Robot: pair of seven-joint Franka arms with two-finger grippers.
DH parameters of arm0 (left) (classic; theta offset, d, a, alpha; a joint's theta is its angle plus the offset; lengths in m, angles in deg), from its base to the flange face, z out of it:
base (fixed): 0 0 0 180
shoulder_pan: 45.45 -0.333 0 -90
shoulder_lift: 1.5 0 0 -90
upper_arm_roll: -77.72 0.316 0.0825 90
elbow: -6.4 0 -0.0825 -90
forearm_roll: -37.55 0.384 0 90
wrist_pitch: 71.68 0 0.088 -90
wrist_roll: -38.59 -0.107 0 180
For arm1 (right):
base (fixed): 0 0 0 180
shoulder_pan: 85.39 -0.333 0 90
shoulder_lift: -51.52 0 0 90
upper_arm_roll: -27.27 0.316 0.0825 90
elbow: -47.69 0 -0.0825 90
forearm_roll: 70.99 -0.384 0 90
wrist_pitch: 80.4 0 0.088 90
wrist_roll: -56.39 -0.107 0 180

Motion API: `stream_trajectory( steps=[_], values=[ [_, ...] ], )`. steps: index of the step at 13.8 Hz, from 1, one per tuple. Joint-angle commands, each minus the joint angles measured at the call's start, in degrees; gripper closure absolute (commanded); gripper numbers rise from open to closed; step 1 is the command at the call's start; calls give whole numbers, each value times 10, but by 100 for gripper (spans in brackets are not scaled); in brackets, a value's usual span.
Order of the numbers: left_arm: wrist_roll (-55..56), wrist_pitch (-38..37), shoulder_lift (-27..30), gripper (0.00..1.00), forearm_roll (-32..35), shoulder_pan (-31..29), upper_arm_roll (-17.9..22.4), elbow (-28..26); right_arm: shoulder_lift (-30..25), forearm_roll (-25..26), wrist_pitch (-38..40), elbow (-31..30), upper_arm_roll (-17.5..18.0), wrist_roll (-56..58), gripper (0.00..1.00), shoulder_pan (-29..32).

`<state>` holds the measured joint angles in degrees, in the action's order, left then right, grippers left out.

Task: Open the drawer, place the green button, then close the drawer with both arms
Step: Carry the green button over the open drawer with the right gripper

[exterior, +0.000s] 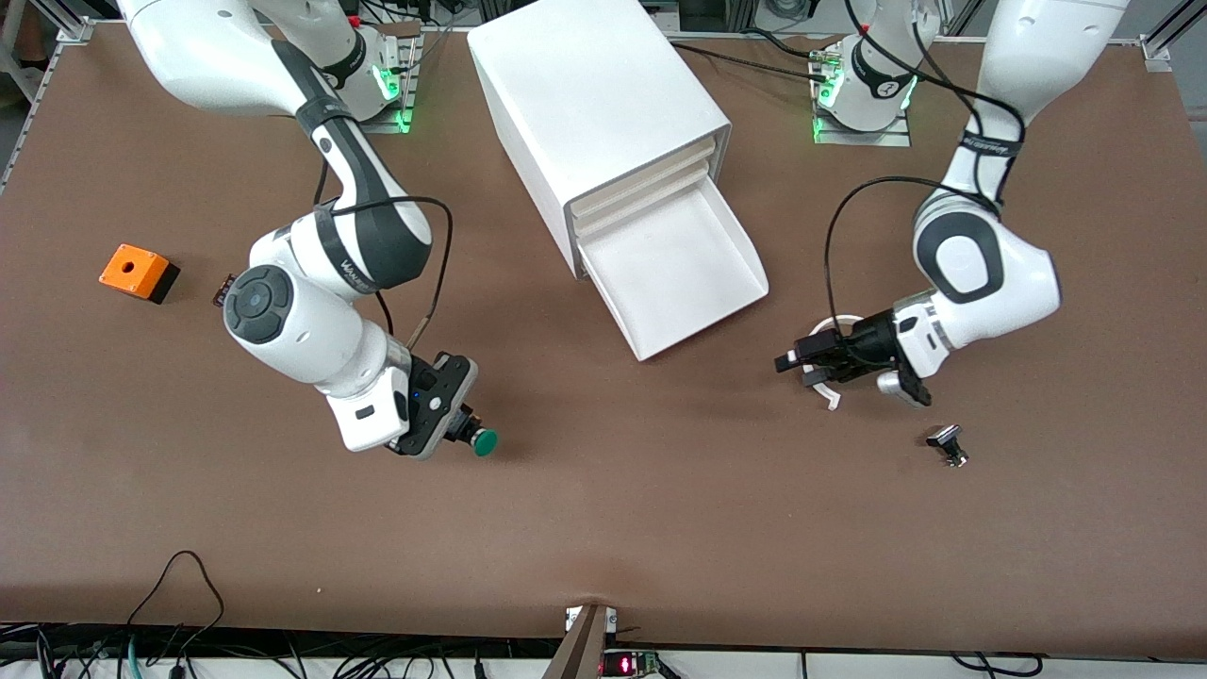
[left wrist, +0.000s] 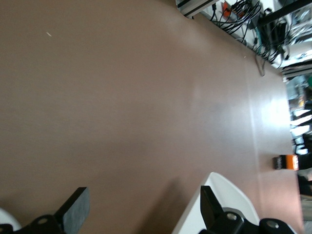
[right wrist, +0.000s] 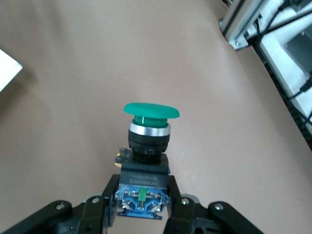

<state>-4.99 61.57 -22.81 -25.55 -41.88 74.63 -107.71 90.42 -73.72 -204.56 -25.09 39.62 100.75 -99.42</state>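
One thing decides the coming move: the open drawer [exterior: 681, 273] lies up the surface from the right hand [exterior: 460, 426], farther from the front camera and toward the left arm's end. The right hand is clenched on the button [exterior: 477, 438], high over the brown surface [exterior: 603, 509]. In the right wrist view its fingers [right wrist: 173, 195] clamp the blue-black body while the green cap points straight out ahead of them, so the button's long axis runs in line with the hand.

The drawer, lowest of three in the white cabinet [exterior: 589, 90], is pulled well out and shows a bare white floor. The right arm is my pick for the carry, since it has the load. The left hand [exterior: 822, 363] hangs released, fingers [left wrist: 73, 208] spread, beside the drawer's front corner, and is moving. An orange cube [exterior: 138, 272] and a small black knob [exterior: 949, 443] lie well apart from all this.
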Motion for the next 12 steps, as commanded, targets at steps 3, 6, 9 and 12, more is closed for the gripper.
stream_trajectory(
  steps=[3,6,9,12],
  values=[
    [8,-124,47,0,267,-60,23,91,-1,55,28,17,0,5,70,-62],
    [8,-222,78,0,386,-71,45,162,2,51,57,22,2,6,70,-93],
    [9,-293,107,0,474,-73,49,214,4,55,73,32,3,7,70,-145],
    [12,-349,135,0,524,-74,50,245,5,76,74,32,3,2,71,-205]
  ],
)
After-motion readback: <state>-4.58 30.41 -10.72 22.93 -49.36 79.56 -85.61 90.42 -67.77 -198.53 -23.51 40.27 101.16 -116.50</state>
